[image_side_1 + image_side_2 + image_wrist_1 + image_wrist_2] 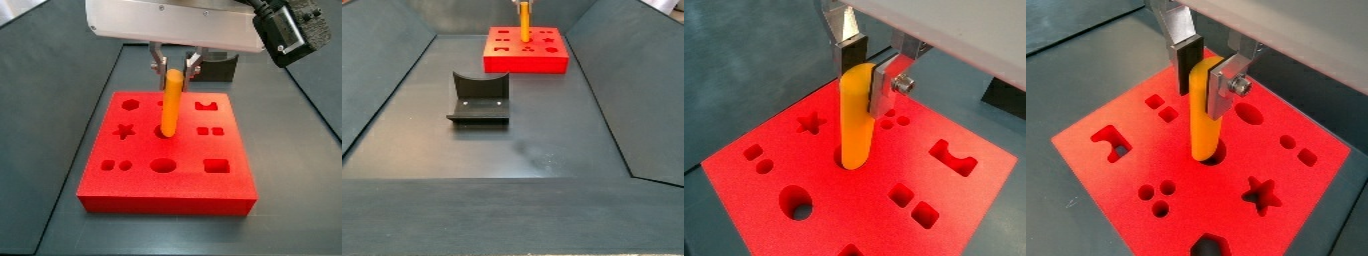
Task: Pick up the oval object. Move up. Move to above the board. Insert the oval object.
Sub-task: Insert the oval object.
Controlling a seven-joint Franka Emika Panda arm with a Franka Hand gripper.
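The two-finger gripper [867, 63] is clamping the slim orange-yellow peg [855, 115], standing upright, lower end just above the red foam board [871, 215].

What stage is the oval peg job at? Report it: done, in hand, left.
Done: the oval object is picked up and stands upright over the board.
In hand: the gripper, above the board's middle, is shut on the peg's top; in both wrist views its lower end is over a hole's edge.
Left: all of the peg is above the board, so pushing it down and releasing.
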